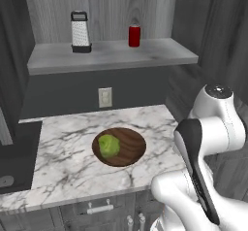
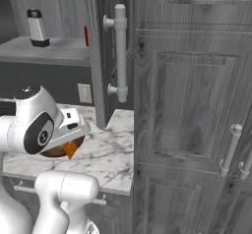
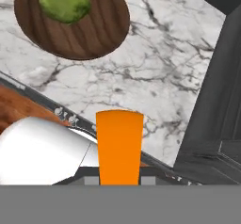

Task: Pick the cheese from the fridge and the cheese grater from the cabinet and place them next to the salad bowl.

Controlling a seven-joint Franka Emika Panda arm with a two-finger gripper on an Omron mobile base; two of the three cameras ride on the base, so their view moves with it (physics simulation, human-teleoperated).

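Cheese [image 3: 119, 145] clamped in the hand [image 3: 119, 180] (above marble counter [image 3: 179, 68]).

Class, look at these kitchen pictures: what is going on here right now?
The robot's pincer is shut on the cheese, an orange wedge, and holds it above the marble counter near the salad bowl, which sits on the counter with lettuce in it. The cheese has not been set down yet. The cheese grater stands upright on the cabinet shelf, beside a red bottle, untouched.
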